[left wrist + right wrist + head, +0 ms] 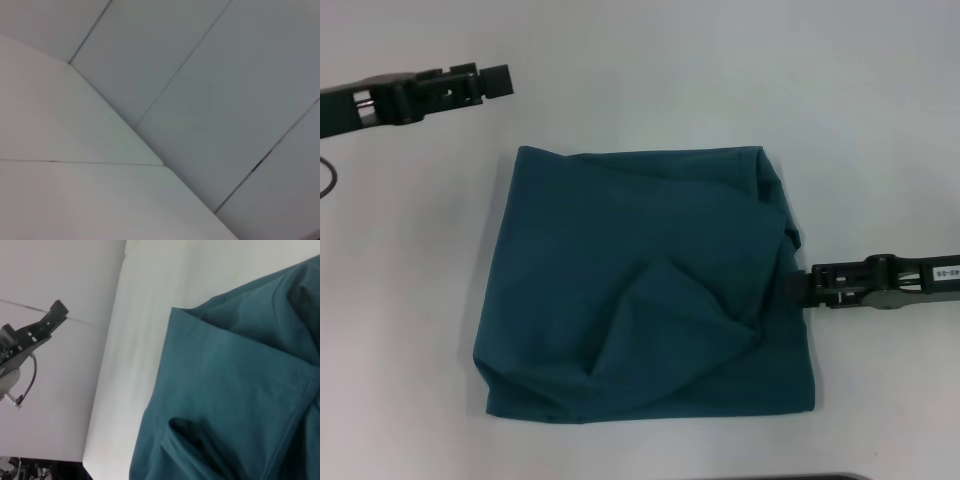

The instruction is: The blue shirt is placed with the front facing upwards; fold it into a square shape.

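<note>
blue shirt (pixel 640 290) lies folded into a rough, rumpled square on the white table (pixel 880 120), plain teal side up, with creases running toward its right edge. right gripper (pixel 794 288) is above that right edge — whether its fingers pinch the cloth, i cannot tell. left gripper (pixel 496 81) hangs above the table beyond the shirt's far left corner, apart from it — its state i cannot tell either.

R gripper (pixel 790 289) reaches in level from the right, tips above blue shirt (pixel 640 290) at its right edge. L gripper (pixel 500 82) held off shirt's far-left corner, apart from it.
</note>
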Controlling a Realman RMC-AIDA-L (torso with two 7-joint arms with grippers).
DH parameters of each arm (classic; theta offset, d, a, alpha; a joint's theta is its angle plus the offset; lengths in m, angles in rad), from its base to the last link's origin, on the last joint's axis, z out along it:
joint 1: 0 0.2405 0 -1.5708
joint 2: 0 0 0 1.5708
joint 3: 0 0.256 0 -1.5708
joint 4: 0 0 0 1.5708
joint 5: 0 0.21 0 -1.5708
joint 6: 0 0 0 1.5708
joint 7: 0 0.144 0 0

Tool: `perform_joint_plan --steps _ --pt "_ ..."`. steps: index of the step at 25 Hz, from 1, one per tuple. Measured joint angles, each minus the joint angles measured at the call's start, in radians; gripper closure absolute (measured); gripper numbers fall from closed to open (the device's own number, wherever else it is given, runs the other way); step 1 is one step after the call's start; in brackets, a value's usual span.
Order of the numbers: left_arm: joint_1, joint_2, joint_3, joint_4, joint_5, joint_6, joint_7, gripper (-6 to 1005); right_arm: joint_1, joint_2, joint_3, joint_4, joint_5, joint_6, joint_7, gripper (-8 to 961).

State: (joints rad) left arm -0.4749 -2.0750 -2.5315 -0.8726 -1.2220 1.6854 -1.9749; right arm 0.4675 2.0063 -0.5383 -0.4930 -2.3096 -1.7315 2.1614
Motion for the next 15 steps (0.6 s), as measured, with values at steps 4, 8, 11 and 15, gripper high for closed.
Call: perform_joint_plan --steps 4,8,11,15 --pt "0.009 0.000 0.004 0.000 0.003 -0.004 0.001 44 0.013 0.001 -0.012 0.030 -0.001 0.048 0.000 278" --pt "0.011 0.001 0.007 0.001 0.004 -0.003 0.003 44 0.027 0.008 -0.018 0.048 -0.001 0.082 0.001 281" --pt "0.013 0.001 0.004 0.001 0.004 -0.001 0.005 43 0.030 0.014 -0.022 0.052 -0.002 0.104 0.009 284" --pt "0.015 0.005 0.002 0.001 0.004 0.003 0.010 45 0.031 0.022 -0.022 0.053 -0.002 0.138 0.014 287"
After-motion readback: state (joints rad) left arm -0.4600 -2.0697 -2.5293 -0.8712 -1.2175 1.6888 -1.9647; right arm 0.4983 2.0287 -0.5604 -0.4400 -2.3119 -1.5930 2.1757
